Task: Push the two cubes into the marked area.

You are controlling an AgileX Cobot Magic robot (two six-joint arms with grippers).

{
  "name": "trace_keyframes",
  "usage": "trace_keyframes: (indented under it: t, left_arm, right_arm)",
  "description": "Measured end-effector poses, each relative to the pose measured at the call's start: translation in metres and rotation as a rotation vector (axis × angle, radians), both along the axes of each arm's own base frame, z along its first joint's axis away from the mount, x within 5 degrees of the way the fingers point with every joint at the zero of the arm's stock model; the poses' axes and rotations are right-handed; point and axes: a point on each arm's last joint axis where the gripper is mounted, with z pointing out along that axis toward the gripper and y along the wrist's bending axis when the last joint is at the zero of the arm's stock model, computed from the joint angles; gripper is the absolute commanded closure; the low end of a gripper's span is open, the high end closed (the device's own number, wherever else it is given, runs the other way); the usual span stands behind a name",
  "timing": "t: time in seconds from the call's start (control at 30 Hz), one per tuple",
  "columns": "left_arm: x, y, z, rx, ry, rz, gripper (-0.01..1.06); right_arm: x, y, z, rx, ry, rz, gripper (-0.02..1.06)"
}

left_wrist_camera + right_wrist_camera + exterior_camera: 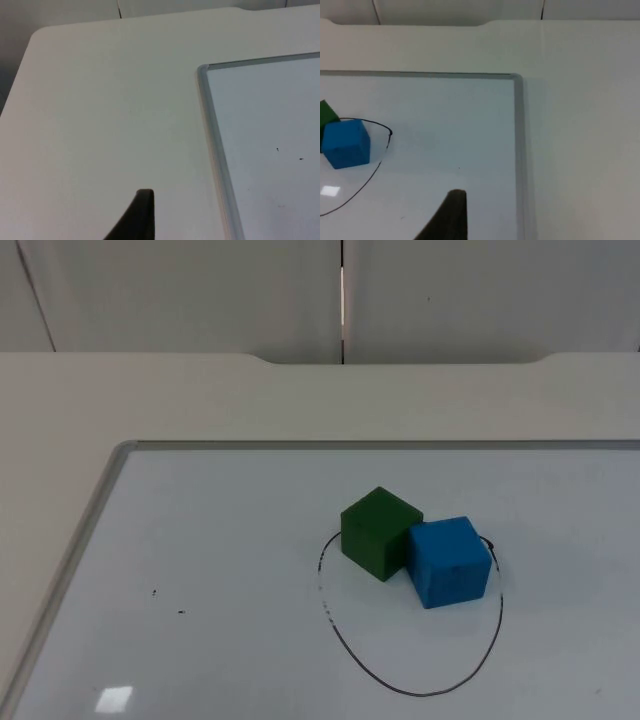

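So the two cubes are sitting together on the whiteboard (200,570) that's lying flat on the white table (200,400). The green cube (380,533) and the blue cube (449,561) are touching each other, green one farther back and to the left, blue one nearer and to the right. Both are resting at the far end of the marked area (420,640), which is a hand-drawn black oval on the board. The green one is sitting right at the upper left of the line and the blue one is sitting at the upper right of it, and I can't tell whether either is fully inside the line or overlapping it a bit. The nearer stretch of the oval is just bare board.

In the right wrist view the blue cube is showing up inside the curve of the line with a sliver of green beside it. The right gripper (451,220) is hanging over the board, well apart from the cubes. The left gripper (137,217) is waiting over the bare table just outside the board's grey frame (212,145). For both, one fingertip is all I'm getting, so can't tell how the fingers are set.

A couple of tiny dark specks (167,602) are sitting on the board off to the left.
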Motion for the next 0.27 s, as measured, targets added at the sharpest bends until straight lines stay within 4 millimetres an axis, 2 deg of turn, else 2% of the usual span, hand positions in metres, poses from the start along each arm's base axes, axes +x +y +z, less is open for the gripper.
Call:
trace_keyframes:
  t: [0.27]
  left_arm:
    - [-0.0001, -0.0001, 0.0, 0.0, 0.0, 0.027, 0.0]
  right_arm:
    - [0.0, 0.0002, 0.0, 0.0, 0.0, -0.025, -0.01]
